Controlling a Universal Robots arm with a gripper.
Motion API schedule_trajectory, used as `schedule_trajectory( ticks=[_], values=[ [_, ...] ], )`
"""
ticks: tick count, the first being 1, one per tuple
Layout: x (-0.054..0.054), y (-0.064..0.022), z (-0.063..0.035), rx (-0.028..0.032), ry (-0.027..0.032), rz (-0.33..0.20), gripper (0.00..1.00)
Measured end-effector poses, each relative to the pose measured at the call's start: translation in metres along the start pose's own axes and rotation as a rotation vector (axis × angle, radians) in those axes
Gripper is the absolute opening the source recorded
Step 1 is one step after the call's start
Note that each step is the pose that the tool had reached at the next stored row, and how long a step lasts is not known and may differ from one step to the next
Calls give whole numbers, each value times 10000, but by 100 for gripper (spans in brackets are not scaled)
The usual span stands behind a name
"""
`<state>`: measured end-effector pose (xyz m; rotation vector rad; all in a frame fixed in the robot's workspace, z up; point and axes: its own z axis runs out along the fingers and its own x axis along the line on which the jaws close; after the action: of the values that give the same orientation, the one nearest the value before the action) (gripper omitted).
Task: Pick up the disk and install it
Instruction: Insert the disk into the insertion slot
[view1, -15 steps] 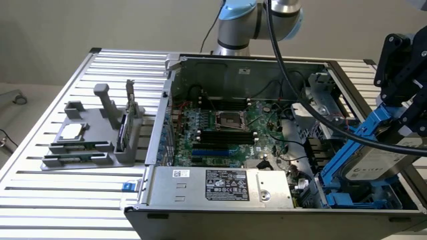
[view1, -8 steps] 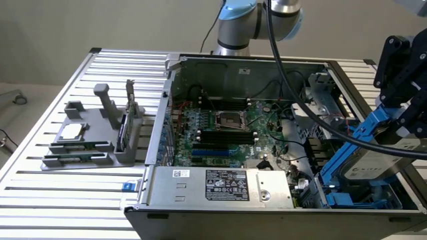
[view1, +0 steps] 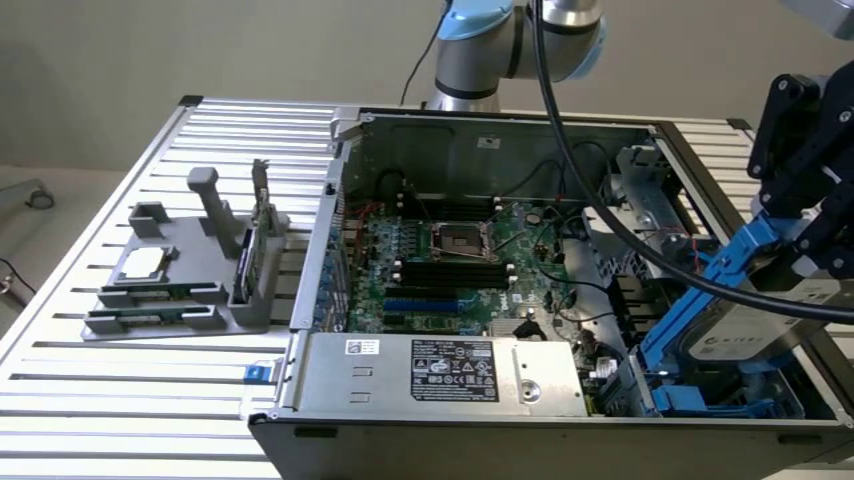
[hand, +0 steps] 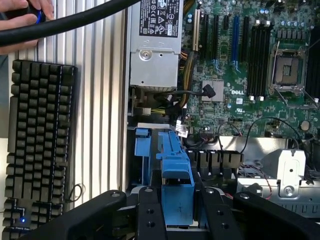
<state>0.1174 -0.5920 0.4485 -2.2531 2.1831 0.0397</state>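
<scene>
The disk (view1: 738, 338), a silver-grey drive in bright blue rails, hangs tilted over the open computer case (view1: 494, 118) at the exterior view's right. My gripper (view1: 805, 252) is shut on its upper end. Below its lower end, blue plastic bay guides (view1: 683, 400) sit in the case's near right corner. In the wrist view, a blue rail of the disk (hand: 177, 182) runs between my black fingers (hand: 150, 215), above the blue bay guide (hand: 142, 150). Most of the disk's label is hidden.
The motherboard (view1: 454, 265) and the power supply (view1: 441, 370) lie inside the case. A grey fixture (view1: 187, 300) holding a chip (view1: 144, 263) stands on the slatted table at the left. A keyboard (hand: 37, 145) and a person's hand (hand: 17, 12) lie beside the case. Thick black cables (view1: 627, 215) cross above.
</scene>
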Motion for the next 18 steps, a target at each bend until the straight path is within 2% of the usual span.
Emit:
schedule_trajectory(
  ticks=[12,18],
  values=[
    [40,1,10,1,-15,0,33],
    [50,1,51,3,-107,-5,33]
  ],
)
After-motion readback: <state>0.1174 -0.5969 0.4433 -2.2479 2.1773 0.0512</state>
